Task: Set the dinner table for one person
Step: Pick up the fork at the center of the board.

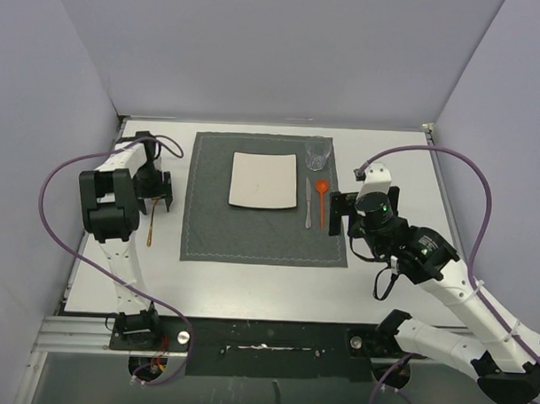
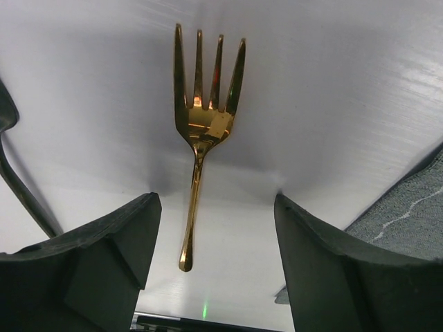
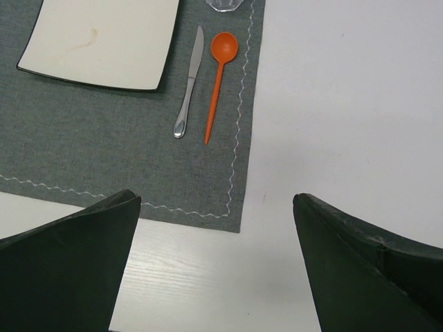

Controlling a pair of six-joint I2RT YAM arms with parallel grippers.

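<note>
The white dinner table [image 1: 249,285] carries a dark grey placemat [image 1: 207,218] with a white square plate [image 1: 264,180], a silver knife [image 1: 309,205], an orange spoon [image 1: 322,197] and a clear glass [image 1: 318,153]. A gold fork [image 1: 150,226] lies on the bare table left of the placemat. My left gripper [image 1: 155,201] hovers open over it; in the left wrist view the fork [image 2: 204,131] lies flat, its handle end between the open fingers [image 2: 118,242], untouched. My right gripper [image 1: 338,215] is open and empty at the placemat's right edge, level with the spoon.
In the right wrist view the plate [image 3: 104,41], knife [image 3: 188,86] and spoon [image 3: 218,76] lie side by side on the placemat, with the glass base [image 3: 225,4] at the top edge. White walls enclose the table on three sides. Purple cables loop beside both arms.
</note>
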